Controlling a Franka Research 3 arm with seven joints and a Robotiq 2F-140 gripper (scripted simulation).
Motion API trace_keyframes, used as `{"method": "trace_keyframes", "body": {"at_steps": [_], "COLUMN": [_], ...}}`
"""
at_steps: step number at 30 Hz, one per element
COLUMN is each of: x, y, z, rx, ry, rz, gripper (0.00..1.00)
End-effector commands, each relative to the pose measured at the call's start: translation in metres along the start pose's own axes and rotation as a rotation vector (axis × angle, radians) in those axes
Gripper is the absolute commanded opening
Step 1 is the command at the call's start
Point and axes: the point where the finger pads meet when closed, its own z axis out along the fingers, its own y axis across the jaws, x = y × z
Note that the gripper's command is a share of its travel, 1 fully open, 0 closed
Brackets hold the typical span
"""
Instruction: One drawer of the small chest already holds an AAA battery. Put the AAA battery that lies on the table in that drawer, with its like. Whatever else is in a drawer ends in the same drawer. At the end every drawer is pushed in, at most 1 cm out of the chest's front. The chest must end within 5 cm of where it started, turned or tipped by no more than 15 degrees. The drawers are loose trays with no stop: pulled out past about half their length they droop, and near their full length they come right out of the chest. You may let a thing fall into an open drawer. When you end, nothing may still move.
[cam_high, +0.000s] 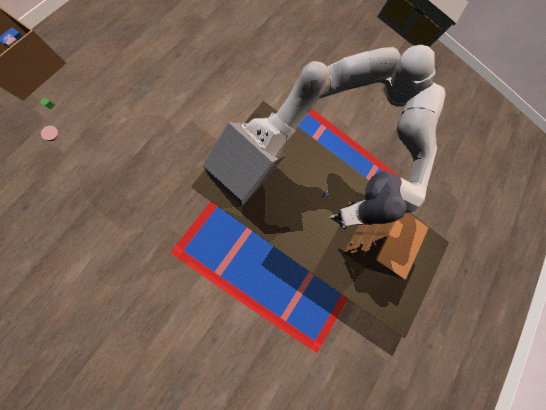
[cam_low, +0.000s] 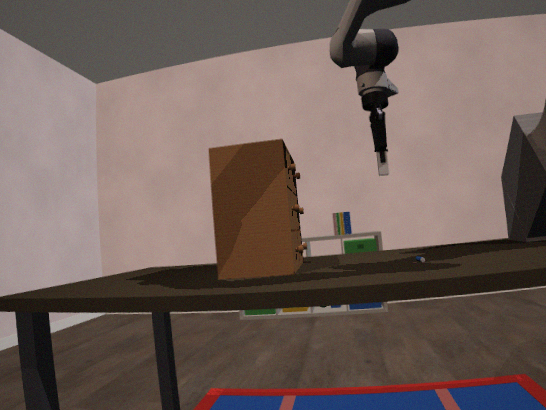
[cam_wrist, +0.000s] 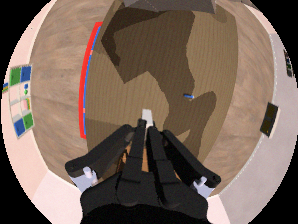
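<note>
The small wooden chest stands on the dark table; in the exterior view it shows three knobs on its front, and all drawers look pushed in. The AAA battery is a tiny blue and white thing lying on the table some way in front of the chest; it also shows in the exterior view and in the wrist view. My gripper is shut and empty. It hangs high above the table, pointing down, in front of the chest and above its top. It also shows in the wrist view.
A grey block holding the arm's base stands at the table's far end. A blue and red mat lies on the floor under the table. A low shelf with coloured boxes stands by the back wall.
</note>
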Motion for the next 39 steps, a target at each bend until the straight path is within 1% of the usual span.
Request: {"method": "trace_keyframes", "body": {"at_steps": [1,9,11,14,21,24,26,29,31,39], "x": [0.001,-0.001,-0.002,-0.004,-0.011,-0.013,-0.013,-0.015,-0.015,-0.016], "y": [0.000,0.009,0.018,0.039,0.100,0.122,0.122,0.138,0.143,0.146], "z": [0.000,0.000,0.000,0.000,0.000,0.000,0.000,0.000,0.000,0.000], "rx": [0.000,0.000,0.000,0.000,0.000,0.000,0.000,0.000,0.000,0.000], "ry": [0.005,0.000,0.001,0.001,0.003,0.004,0.004,0.005,0.005,0.002], "rz": [0.004,0.000,0.001,0.001,0.003,0.004,0.004,0.004,0.004,0.004], "gripper": [0.00,0.00,0.00,0.00,0.00,0.00,0.00,0.00,0.00,0.00]}}
